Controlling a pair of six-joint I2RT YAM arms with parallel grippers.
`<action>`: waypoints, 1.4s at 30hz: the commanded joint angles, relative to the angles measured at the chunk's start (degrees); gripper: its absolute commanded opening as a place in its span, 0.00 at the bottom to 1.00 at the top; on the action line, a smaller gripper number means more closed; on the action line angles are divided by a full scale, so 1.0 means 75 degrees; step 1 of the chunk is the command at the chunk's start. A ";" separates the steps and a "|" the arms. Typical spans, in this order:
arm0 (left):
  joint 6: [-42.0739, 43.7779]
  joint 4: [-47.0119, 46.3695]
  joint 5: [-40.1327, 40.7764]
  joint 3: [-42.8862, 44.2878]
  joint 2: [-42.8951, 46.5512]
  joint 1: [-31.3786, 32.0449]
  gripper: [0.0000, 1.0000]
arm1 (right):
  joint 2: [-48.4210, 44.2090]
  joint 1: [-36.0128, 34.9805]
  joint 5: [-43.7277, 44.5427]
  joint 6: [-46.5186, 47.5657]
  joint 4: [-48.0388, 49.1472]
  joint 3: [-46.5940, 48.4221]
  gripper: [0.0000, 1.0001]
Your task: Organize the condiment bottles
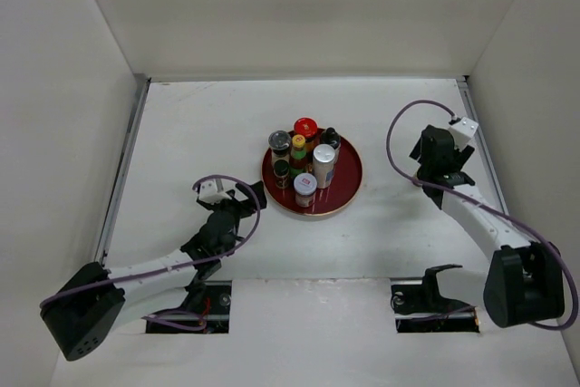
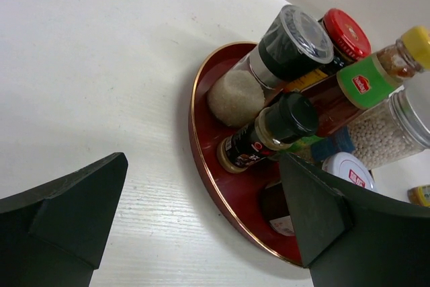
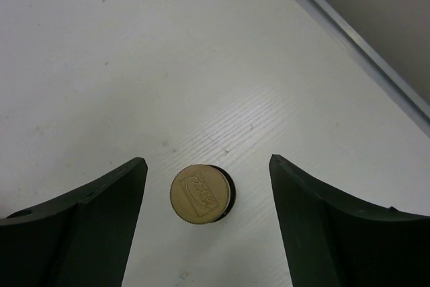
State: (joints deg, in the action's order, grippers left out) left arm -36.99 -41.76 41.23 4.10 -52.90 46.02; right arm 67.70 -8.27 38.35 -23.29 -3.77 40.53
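Several condiment bottles stand close together on the round red tray [image 1: 349, 189]: a red-capped jar [image 1: 305, 126], a yellow-capped bottle [image 1: 298, 144], a tall silver one [image 1: 323, 165] and a white-lidded jar [image 1: 305, 188]. My left gripper [image 1: 249, 195] hovers open just left of the tray. In the left wrist view its open jaws [image 2: 201, 166] frame the tray rim [image 2: 201, 159], a black-capped bottle [image 2: 265, 136] and a clear-lidded jar [image 2: 289, 45]. My right gripper [image 1: 444, 174] is far right of the tray. In the right wrist view it [image 3: 205, 166] stands open above a gold-capped bottle [image 3: 200, 195], touching nothing.
White walls close the table in on three sides, and a metal rail [image 3: 349, 38] runs along the right edge near my right gripper. Two cut-outs [image 1: 426, 301] lie in the near table edge by the arm bases.
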 commanded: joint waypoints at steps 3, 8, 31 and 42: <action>-0.0306 -0.0245 0.0209 -0.0265 0.0456 -0.0259 1.00 | 0.0582 0.0101 -0.0320 0.0035 0.0550 0.0408 0.69; -0.0493 -0.0092 0.0221 -0.0230 0.0422 -0.0329 1.00 | 0.0607 0.0008 0.0100 0.0093 0.0573 0.0490 0.33; -0.0904 0.0423 -0.0177 -0.0078 -0.0270 -0.1384 1.00 | 0.2034 -0.4023 -0.0168 0.0503 0.2834 0.1345 0.30; -0.0868 -0.0081 -0.0306 0.0180 -0.1384 -0.1443 1.00 | 0.1885 -0.4211 -0.0191 0.0504 0.2893 0.1041 0.88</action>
State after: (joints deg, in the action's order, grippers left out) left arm -43.09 -38.72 39.79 3.25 -62.92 35.64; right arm 85.32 -39.46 36.91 -19.25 13.80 47.42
